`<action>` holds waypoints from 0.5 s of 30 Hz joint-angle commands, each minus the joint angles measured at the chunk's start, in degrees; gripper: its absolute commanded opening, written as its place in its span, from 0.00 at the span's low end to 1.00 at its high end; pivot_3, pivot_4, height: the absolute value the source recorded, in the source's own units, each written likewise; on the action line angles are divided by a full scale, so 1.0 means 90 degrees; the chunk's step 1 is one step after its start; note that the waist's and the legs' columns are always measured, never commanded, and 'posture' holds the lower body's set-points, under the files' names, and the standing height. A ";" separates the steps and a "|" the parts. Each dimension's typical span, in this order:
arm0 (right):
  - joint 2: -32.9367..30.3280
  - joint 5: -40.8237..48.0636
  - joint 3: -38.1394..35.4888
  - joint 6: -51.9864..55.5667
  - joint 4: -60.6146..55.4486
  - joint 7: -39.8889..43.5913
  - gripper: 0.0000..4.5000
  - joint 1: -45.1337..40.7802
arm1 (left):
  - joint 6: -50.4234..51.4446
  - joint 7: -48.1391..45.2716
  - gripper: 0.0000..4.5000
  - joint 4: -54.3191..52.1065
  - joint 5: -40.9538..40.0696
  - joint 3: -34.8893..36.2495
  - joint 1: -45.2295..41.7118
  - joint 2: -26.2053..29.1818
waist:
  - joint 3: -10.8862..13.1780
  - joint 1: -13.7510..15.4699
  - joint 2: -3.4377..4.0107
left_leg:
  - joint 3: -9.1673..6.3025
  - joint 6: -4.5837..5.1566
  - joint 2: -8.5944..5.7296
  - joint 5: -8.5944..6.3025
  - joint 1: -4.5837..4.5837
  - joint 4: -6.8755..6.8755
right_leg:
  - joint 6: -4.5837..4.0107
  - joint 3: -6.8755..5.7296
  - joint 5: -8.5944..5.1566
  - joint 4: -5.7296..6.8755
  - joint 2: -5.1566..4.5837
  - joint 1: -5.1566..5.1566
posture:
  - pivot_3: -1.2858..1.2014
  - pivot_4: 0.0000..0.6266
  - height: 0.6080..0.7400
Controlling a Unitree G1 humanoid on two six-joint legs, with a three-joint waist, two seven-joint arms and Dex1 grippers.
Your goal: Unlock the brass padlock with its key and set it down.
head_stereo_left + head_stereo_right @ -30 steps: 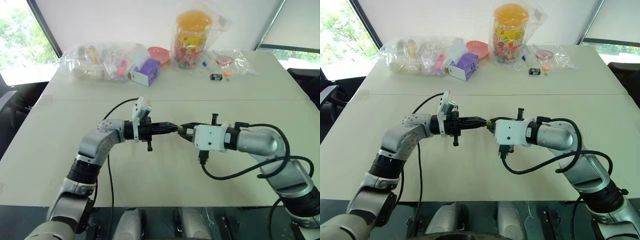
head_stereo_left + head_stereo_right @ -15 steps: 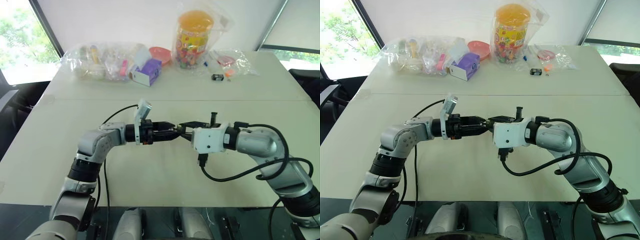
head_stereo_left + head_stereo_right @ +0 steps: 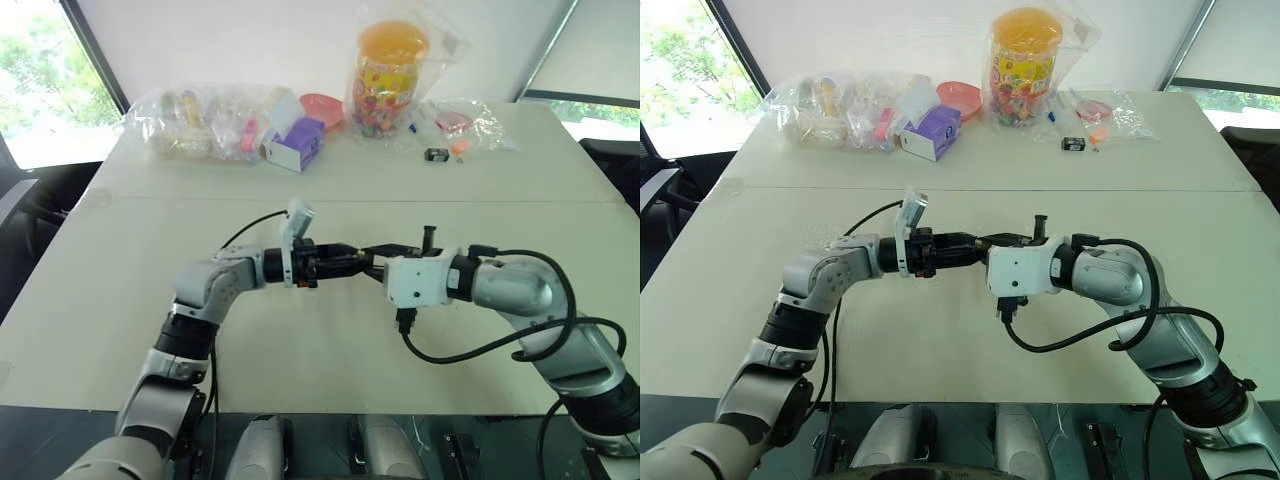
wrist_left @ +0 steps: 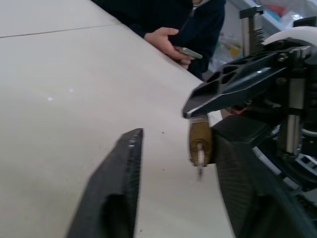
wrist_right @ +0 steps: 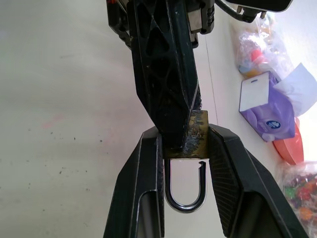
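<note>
The brass padlock (image 5: 198,130) hangs above the middle of the table, clamped between the two fingers of my right gripper (image 3: 372,252), its silvery shackle (image 5: 185,194) pointing back toward that wrist. A short silvery key stub (image 4: 200,159) sticks out of the padlock's (image 4: 199,140) end face. My left gripper (image 3: 352,258) comes in level from the left and meets the right one tip to tip. Its fingers (image 4: 116,183) stand apart around the lock's keyed end. The key lies close beside one finger, and I cannot tell if they touch.
Along the table's far edge lie clear bags of small items (image 3: 200,125), a purple box (image 3: 295,145), an orange bowl (image 3: 320,105), a bagged jar of sweets (image 3: 388,75) and a small black item (image 3: 434,154). A person's hand holding a phone (image 4: 171,42) is beyond the table edge.
My left gripper was shut a couple of seconds ago; it has opened, its wrist has rolled, and it has slid right over the padlock's end. The right arm has stayed still.
</note>
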 commanded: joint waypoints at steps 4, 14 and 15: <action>0.0009 0.0035 -0.0024 -0.0063 -0.0329 0.0034 0.15 -0.0036 | -0.0042 -0.0011 0.00 -0.0109 0.0042 -0.0010 -0.0060 0.0015 | 0.0000 -0.0006 0.0000 | 0.0000 0.0000 0.0001 0.0000 0.0000 0.0000 | 0.0000 0.0001 0.0000 0.0000 -0.0001 0.0000 | 0.52 0.24 0.96; 0.0016 0.0184 -0.0084 0.0177 -0.0378 0.0160 0.38 0.0016 | -0.0024 -0.0035 0.00 -0.0141 0.0059 -0.0003 -0.0034 0.0095 | 0.0000 -0.0002 0.0000 | 0.0000 0.0000 0.0000 0.0000 0.0000 0.0000 | 0.0000 0.0001 0.0000 0.0000 0.0000 0.0000 | 0.52 0.24 0.96; 0.0011 0.0205 -0.0141 0.0223 -0.0363 0.0148 0.46 0.0031 | -0.0021 -0.0065 0.00 -0.0151 0.0054 -0.0001 -0.0030 0.0125 | 0.0000 -0.0002 0.0000 | 0.0000 0.0000 0.0000 0.0000 0.0000 0.0000 | 0.0000 0.0001 0.0000 0.0000 -0.0001 0.0000 | 0.52 0.24 0.96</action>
